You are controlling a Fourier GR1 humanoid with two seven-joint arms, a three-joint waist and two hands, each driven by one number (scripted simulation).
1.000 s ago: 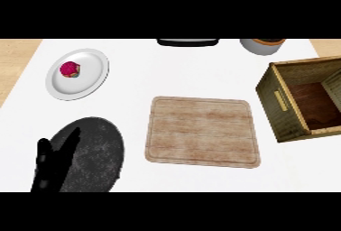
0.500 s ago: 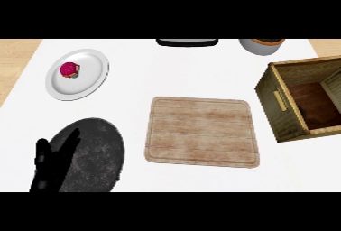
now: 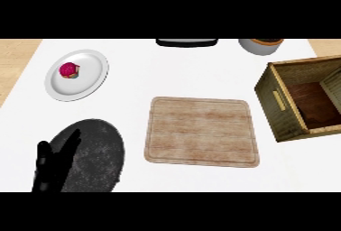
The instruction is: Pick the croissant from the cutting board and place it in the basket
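Cutting board [image 3: 202, 131] at frame centre bare; we see no croissant anywhere. Wooden basket [image 3: 307, 100] at right edge, what shows of interior empty. Left hand [image 3: 54, 164] lower left, fingers straight, holding nothing. Right hand out of view. Risk: we reach for absent target, or take pink item on plate [image 3: 85, 84], upper left, by mistake.

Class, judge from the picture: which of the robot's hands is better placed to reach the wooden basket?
Probably the right. The brown wooden basket sits at the view's right edge. The open left hand rests at lower left, across the wooden cutting board from the basket. The right hand is out of view.
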